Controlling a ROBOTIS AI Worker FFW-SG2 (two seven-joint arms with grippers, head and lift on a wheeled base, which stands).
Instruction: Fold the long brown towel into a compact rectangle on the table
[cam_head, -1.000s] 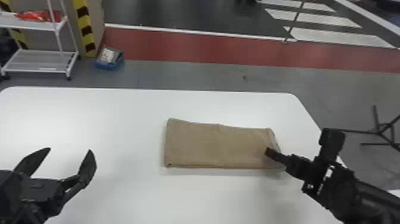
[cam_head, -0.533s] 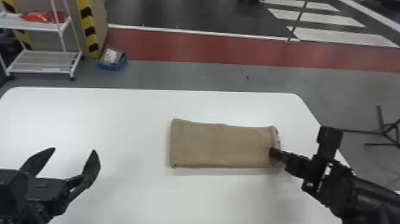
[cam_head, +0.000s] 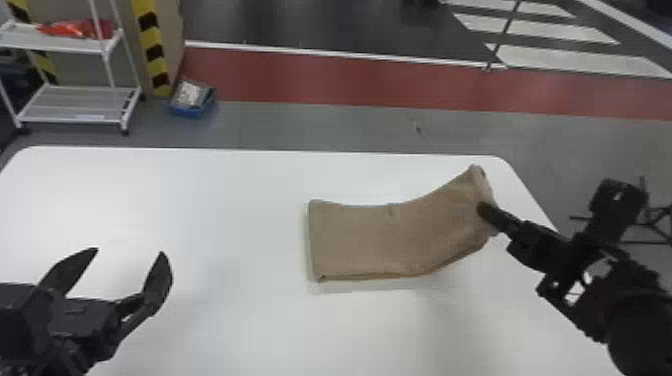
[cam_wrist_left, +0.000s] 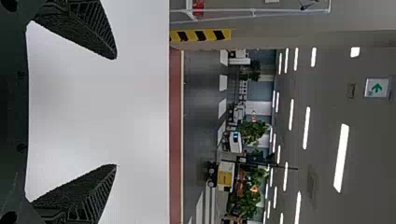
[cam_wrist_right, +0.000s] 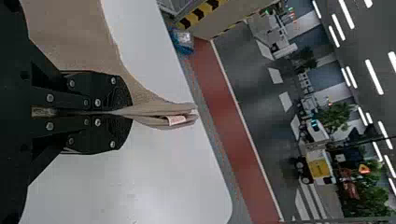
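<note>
Black, its fingers spread wide around nothing, my left gripper (cam_head: 130, 251) hung over the white table (cam_head: 225, 200). Well apart to its right, between my two tools, was the brown towel (cam_head: 375, 240), its left part flat on the tabletop, its right part rising toward my right gripper (cam_head: 484, 210). That one's fingers were pressed together on the towel's right end, with layered cloth and a small pale tag (cam_wrist_right: 176, 120) poking out past the tips. I judged the folding partly done, the towel being already a layered band; left to do, likely, was laying my pinched end leftward over the flat part, then releasing it.
</note>
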